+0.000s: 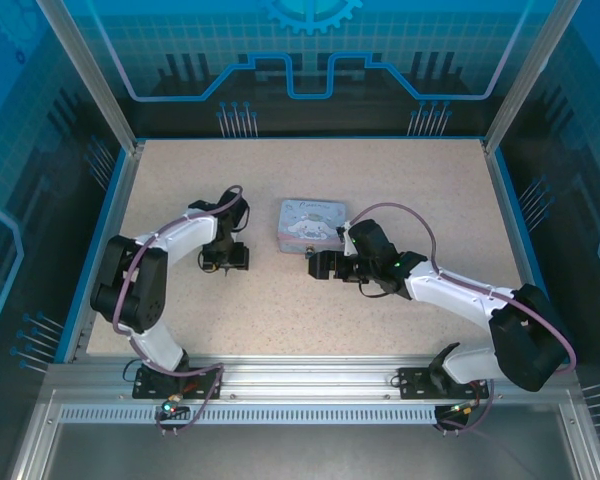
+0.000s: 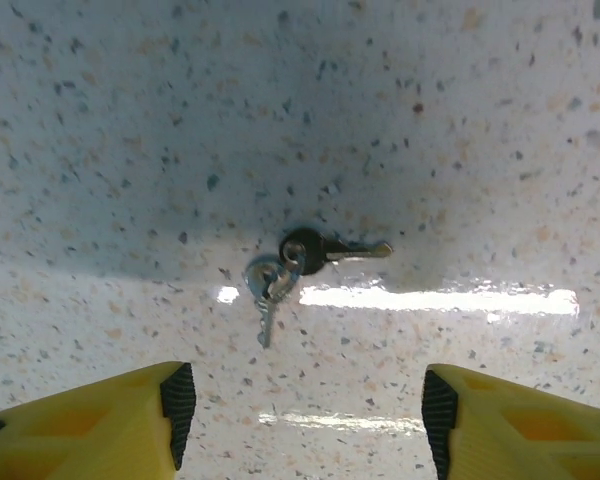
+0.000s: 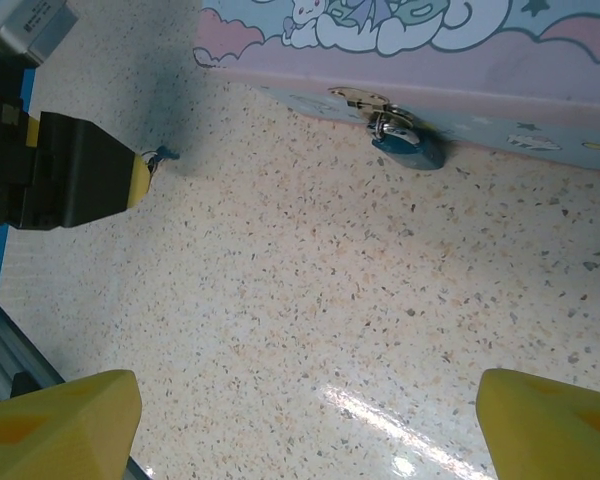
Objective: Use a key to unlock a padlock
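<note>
Two small keys on one ring (image 2: pixel 290 258) lie flat on the speckled table, one dark-headed key (image 2: pixel 325 250) pointing right and one silver key (image 2: pixel 267 312) pointing toward my left gripper (image 2: pixel 305 415). That gripper hovers just short of them, open, with bare table between its black pads (image 2: pixel 178 408). The padlock (image 3: pixel 408 143), small and dark blue, hangs from the brass hasp on the front of the tin box (image 3: pixel 450 55). My right gripper (image 3: pixel 305 425) faces it from a distance, open and holding nothing. From above, the left gripper (image 1: pixel 225 262) and right gripper (image 1: pixel 320 265) flank the box's front-left corner.
The pale tin box (image 1: pixel 310 225) with a cartoon lid sits mid-table. In the right wrist view the left gripper's dark body (image 3: pixel 75 170) stands at the far left. Blue enclosure walls (image 1: pixel 120 190) ring the table; the arm bases sit at the near edge.
</note>
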### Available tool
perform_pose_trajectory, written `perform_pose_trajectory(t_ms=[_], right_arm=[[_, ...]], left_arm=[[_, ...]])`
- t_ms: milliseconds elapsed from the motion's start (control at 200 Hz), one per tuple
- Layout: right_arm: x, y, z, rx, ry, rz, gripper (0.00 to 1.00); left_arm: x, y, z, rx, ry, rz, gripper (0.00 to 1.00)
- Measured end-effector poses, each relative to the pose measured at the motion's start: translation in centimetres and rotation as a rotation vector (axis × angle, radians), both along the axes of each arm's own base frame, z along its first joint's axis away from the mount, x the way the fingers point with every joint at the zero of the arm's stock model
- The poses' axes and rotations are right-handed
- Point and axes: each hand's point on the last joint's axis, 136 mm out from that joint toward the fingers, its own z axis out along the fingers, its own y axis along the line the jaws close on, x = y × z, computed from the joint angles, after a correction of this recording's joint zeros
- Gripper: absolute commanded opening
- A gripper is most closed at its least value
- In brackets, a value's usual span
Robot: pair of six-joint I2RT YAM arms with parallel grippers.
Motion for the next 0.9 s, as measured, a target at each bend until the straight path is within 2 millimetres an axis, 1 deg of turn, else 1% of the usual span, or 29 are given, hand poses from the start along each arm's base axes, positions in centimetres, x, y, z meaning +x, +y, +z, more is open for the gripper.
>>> perform_pose_trajectory(t_ms=[60, 175, 505, 635, 700, 795, 900], right_arm=[[0.0, 0.0, 0.0, -0.002, 0.0, -0.002, 0.87], [0.0, -0.1, 0.0, -0.004, -0.001, -0.005, 0.87], [0.2, -0.4, -0.1, -0.017, -0.005, -0.018, 0.88], [0.2, -0.5, -0.2, -0.023, -0.004, -0.021, 0.87], [0.1, -0.5, -0.3, -0.026, 0.0, -0.022, 0.87], [0.1, -0.6, -0.4, -0.031, 0.003, -0.024, 0.87], [0.2, -0.7, -0.4, -0.037, 0.0, -0.029, 0.88]], left_arm=[[0.4, 0.2, -0.1, 0.001, 0.001, -0.003, 0.59], [1.0, 0.5, -0.4, 0.004, 0.009, -0.016, 0.59], [0.9, 0.4, -1.1, 0.007, 0.032, -0.044, 0.57], [1.1, 0.4, -1.3, 0.007, 0.031, -0.055, 0.53], [1.1, 0.4, -1.7, 0.008, 0.037, -0.06, 0.49], [1.0, 0.4, -2.1, 0.011, 0.048, -0.064, 0.48], [1.0, 0.4, -2.2, 0.01, 0.049, -0.063, 0.46]])
